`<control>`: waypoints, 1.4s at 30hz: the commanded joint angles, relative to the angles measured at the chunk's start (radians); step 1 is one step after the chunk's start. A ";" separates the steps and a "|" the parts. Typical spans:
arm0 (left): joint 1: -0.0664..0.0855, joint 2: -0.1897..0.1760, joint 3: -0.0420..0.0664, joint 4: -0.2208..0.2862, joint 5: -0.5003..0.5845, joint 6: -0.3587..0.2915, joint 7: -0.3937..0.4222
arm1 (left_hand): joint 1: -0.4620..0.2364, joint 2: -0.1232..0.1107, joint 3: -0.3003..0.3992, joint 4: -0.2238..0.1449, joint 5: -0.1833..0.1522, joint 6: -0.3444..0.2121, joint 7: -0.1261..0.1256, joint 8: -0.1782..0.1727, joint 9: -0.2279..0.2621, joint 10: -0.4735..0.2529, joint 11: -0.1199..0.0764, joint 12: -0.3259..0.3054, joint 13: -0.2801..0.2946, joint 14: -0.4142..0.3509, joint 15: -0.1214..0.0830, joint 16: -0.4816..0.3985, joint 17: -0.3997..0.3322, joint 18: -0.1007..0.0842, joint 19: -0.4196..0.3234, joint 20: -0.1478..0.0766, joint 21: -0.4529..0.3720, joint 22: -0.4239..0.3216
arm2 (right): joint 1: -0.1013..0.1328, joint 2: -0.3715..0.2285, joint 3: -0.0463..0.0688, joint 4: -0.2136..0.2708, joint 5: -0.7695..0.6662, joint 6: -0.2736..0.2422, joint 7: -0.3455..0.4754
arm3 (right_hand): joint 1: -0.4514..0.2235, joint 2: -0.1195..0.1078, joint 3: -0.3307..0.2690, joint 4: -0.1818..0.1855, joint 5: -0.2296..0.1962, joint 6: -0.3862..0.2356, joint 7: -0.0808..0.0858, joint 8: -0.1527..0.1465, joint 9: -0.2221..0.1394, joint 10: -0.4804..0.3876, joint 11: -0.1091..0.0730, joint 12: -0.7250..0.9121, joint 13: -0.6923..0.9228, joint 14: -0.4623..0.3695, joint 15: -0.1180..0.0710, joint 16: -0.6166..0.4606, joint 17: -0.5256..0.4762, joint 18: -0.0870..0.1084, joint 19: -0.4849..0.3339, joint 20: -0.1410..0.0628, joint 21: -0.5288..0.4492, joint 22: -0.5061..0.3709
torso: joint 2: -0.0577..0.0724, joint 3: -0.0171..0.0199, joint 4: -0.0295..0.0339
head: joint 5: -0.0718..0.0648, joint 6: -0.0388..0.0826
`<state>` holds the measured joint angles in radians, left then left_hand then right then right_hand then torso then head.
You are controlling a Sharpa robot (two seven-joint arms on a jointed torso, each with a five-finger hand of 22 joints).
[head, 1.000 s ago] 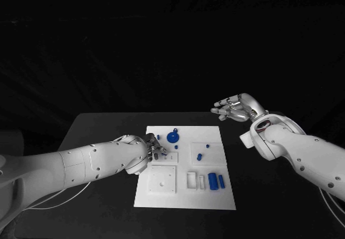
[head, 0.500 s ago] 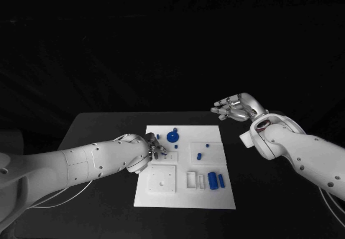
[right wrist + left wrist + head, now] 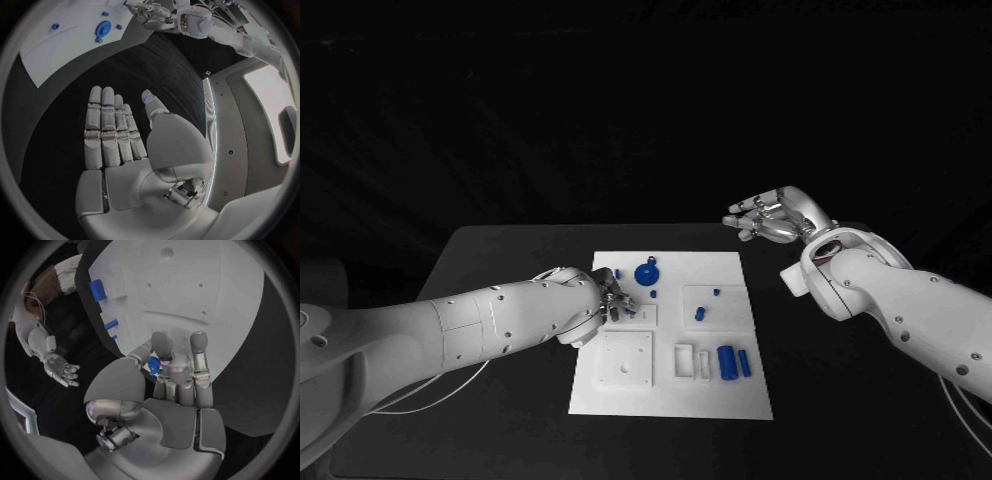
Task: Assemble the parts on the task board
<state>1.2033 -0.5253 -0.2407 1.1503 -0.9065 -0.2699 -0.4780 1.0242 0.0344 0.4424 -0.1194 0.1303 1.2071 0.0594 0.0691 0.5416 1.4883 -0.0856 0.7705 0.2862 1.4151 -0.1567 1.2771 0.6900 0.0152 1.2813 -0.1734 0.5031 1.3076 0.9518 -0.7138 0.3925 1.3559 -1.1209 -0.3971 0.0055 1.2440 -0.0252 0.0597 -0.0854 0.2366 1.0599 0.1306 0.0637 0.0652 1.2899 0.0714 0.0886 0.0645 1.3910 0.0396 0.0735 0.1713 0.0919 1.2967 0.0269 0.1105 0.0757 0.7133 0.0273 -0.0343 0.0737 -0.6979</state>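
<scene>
— Parts on the task board (image 3: 727, 400): where do they lie?

— The board sits mid-tabletop (image 3: 488, 260). A round blue part (image 3: 646, 275) lies near the board's far edge, two small ones (image 3: 701, 314) toward its right edge, and two blue bars (image 3: 727, 362) stand side by side near its front right corner.

— And the left hand (image 3: 607, 303)?

— It is over the board's left edge, fingers bunched. The wrist view shows a small blue piece (image 3: 154, 365) pinched between thumb and fingertips, though I can't quite make out its shape.

— The right hand (image 3: 769, 217)?

— Raised off the board beyond the tabletop's far right corner, holding nothing, its fingers slightly bent and close together. The board's right side and front edge lie uncovered, with bare tabletop beside the right edge.
</scene>
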 commanded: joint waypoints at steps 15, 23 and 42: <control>-0.001 0.009 0.000 -0.006 -0.027 0.079 -0.026 | 0.014 0.007 0.001 0.000 0.000 0.222 -0.127 0.004 0.460 0.025 -0.020 0.002 0.002 -0.003 -0.002 0.001 0.002 -0.015 -0.005 0.002 0.004 0.018 | -0.002 0.004 0.000 -0.003 0.002 0.020 0.014 | -0.003 -0.010 -0.002 0.011 0.006 -0.006 -0.001 -0.001 -0.001 -0.013 0.001 -0.004 -0.002 -0.008 0.000 -0.003 -0.003 -0.007 -0.010 0.000 0.001 -0.001 | 0.000 -0.0007 0.0000 | 0.001 -0.003; -0.001 0.008 0.000 -0.007 -0.028 0.087 -0.029 | 0.014 0.007 0.001 0.000 0.000 0.222 -0.127 0.004 0.460 0.025 -0.020 0.002 0.002 -0.003 -0.002 0.001 0.002 -0.015 -0.005 0.002 0.004 0.018 | -0.004 0.004 0.000 -0.004 0.002 0.020 0.014 | -0.003 -0.010 -0.002 0.013 0.007 -0.006 -0.001 -0.001 0.000 -0.014 0.001 -0.004 -0.002 -0.009 0.000 -0.002 -0.003 -0.007 -0.010 0.001 0.001 -0.001 | 0.000 -0.0004 0.0006 | 0.001 -0.003; -0.004 -0.008 0.000 0.017 -0.040 -0.045 0.018 | 0.012 0.014 0.004 -0.003 0.004 0.225 -0.128 0.004 0.466 0.025 -0.021 0.007 0.003 0.000 -0.002 0.008 0.010 -0.013 -0.003 0.002 0.008 0.019 | -0.004 0.003 0.000 -0.004 0.003 0.019 0.015 | -0.003 -0.010 -0.004 0.018 0.008 -0.006 -0.001 -0.001 0.000 -0.015 0.002 -0.003 -0.002 -0.010 0.001 -0.002 -0.004 -0.007 -0.011 0.002 0.000 -0.001 | 0.000 -0.0014 0.0004 | -0.002 -0.005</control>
<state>1.2011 -0.5310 -0.2404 1.1586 -0.9411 -0.2464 -0.4874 1.0294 0.0345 0.4412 -0.1236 0.1306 1.2071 0.0594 0.0669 0.5854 1.4883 -0.0855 0.7713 0.2884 1.4107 -0.1529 1.2817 0.6998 0.0153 1.2812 -0.1734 0.5086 1.3073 0.9481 -0.7110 0.3925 1.3510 -1.1179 -0.3899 0.0091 1.2440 -0.0252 0.0542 -0.0744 0.2402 1.0604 0.1301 0.0637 0.0652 1.2828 0.0714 0.0887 0.0646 1.3876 0.0429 0.0735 0.1679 0.0921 1.2932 0.0305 0.1104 0.0760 0.7133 0.0266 -0.0341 0.0731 -0.7014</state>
